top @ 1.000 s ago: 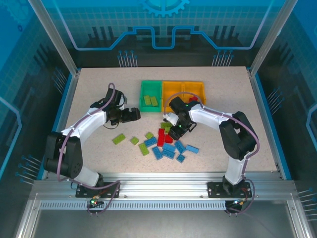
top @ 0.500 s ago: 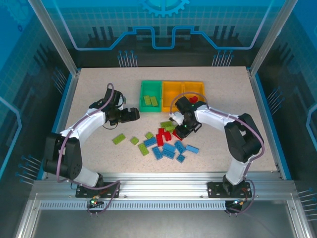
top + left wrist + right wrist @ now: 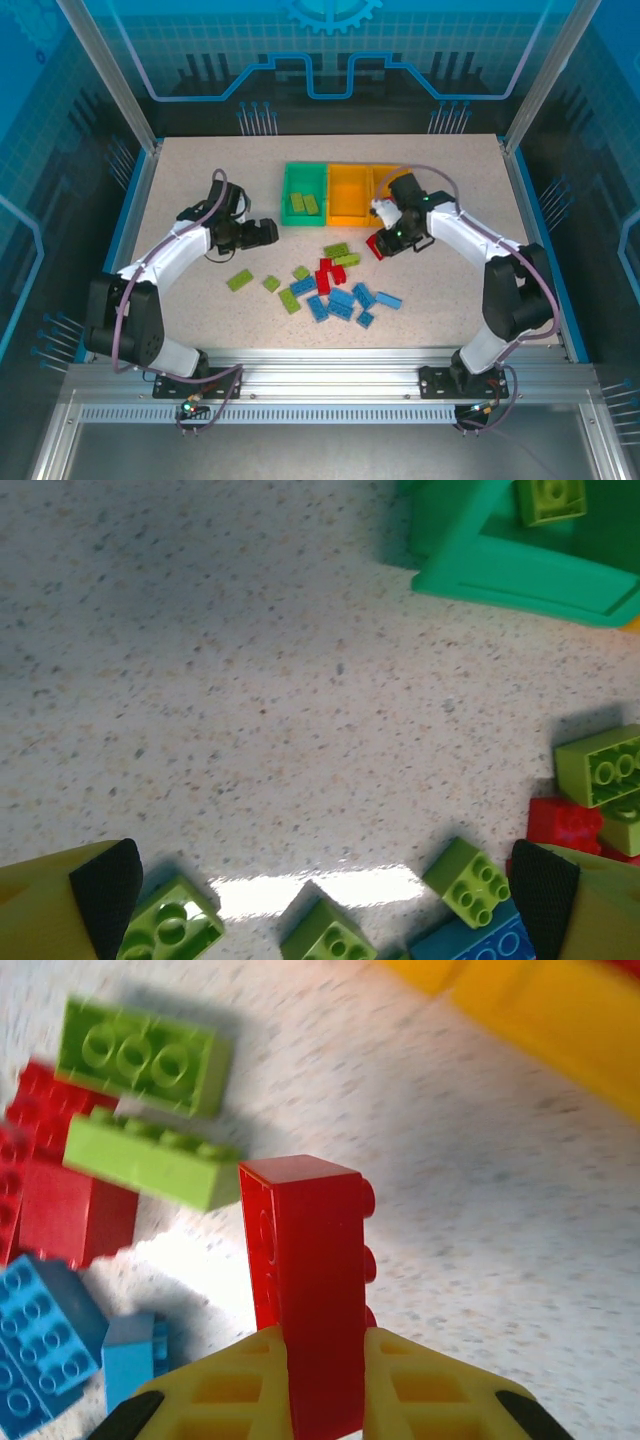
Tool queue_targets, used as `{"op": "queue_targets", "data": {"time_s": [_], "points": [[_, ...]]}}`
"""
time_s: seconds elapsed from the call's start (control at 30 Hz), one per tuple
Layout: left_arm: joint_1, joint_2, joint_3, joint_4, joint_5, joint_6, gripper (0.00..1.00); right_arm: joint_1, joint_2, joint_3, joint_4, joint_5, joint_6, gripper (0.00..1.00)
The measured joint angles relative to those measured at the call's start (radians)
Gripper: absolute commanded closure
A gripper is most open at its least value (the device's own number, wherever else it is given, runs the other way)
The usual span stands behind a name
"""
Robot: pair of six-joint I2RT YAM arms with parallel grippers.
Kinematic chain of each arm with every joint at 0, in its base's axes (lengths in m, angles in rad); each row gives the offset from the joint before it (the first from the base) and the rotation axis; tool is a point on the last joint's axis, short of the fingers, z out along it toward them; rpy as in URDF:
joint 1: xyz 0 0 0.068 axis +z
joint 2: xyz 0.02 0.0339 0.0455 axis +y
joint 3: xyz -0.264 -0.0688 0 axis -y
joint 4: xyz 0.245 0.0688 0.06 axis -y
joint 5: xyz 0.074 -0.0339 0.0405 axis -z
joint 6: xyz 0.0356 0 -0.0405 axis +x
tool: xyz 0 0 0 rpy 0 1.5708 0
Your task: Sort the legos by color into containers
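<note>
**Operator:** Right fingers?

**Spotter:** Your right gripper (image 3: pixel 322 1385) is clamped on a red lego (image 3: pixel 305 1280). The yellow fingers (image 3: pixel 215 1390) press both its faces. The brick lies on its side between them, studs facing right in the wrist view. From above, that gripper (image 3: pixel 383 243) is over bare table, just in front of the orange-yellow bins (image 3: pixel 350 190) and right of the loose pile.

**Operator:** Left?

**Spotter:** Your left gripper (image 3: pixel 325 880) is spread wide, with nothing between the black pads (image 3: pixel 103 885). Lime legos (image 3: pixel 465 880) lie on the table under the gap. The pads don't touch any of them. From above, the left gripper (image 3: pixel 268 233) sits near the front left corner of the green bin (image 3: pixel 305 178), apart from it.

**Operator:** Surface and room?

**Spotter:** The table (image 3: pixel 190 180) is speckled beige. The green bin holds two lime bricks (image 3: pixel 303 204) and joins the orange-yellow bins in one row. Loose legos lie in front of the bins:
- lime ones (image 3: pixel 239 280) are mostly to the left
- red ones (image 3: pixel 325 272) are in the middle
- blue ones (image 3: pixel 340 300) are nearest your arm bases

Around the table are aluminium posts (image 3: pixel 105 75) and blue translucent panels (image 3: pixel 330 50).
</note>
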State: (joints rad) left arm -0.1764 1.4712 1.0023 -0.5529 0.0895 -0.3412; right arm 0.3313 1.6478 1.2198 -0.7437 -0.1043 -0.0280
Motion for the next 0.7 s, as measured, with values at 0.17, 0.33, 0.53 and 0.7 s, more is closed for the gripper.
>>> {"op": "queue_targets", "data": {"time_s": [0.17,0.33,0.53,0.7], "points": [[0.006,-0.001,-0.019,-0.051,-0.04,-0.001,0.01,-0.093,0.064,0.174,-0.007,-0.003,0.102,0.81],[0.007,0.0,-0.056,-0.091,-0.058,-0.031,0.01,-0.129,0.196,0.349,-0.031,0.019,0.182,0.8],[0.008,-0.002,-0.103,-0.104,-0.068,-0.123,0.01,-0.132,0.335,0.463,-0.079,0.071,0.249,0.8],[0.008,-0.007,-0.121,-0.109,-0.067,-0.17,0.01,-0.146,0.388,0.517,-0.101,0.083,0.298,0.75]]}}
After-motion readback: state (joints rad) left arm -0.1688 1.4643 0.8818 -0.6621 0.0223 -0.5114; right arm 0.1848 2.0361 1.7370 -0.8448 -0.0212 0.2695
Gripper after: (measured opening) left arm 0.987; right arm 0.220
